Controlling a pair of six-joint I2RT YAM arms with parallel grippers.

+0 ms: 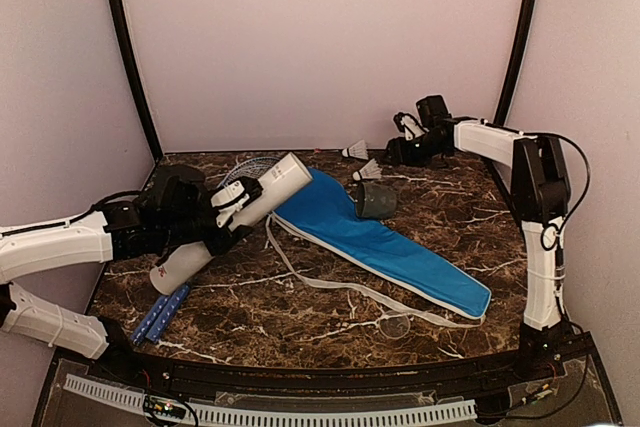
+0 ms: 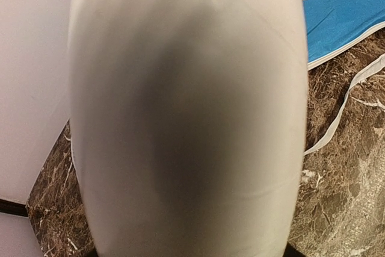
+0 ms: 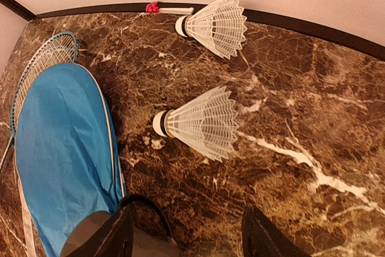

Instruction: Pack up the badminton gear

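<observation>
Step in hand: getting shuttlecocks into the tube. The left gripper holds the white tube tilted above the table, and its fingers look clamped round it, though the wrist view is all tube. The right gripper, fingers apart and empty, hangs near the closer shuttlecock, which lies on the table beside the blue bag. Next move: descend, pinch it, and carry it to the tube.

Soft, even light fills my top feed; shadows on the marble counter are faint. On the left wrist feed the white tube sits too close, blurred, with a dark shade down its middle. My right wrist feed is sharp, its edges bowed by the lens.
</observation>
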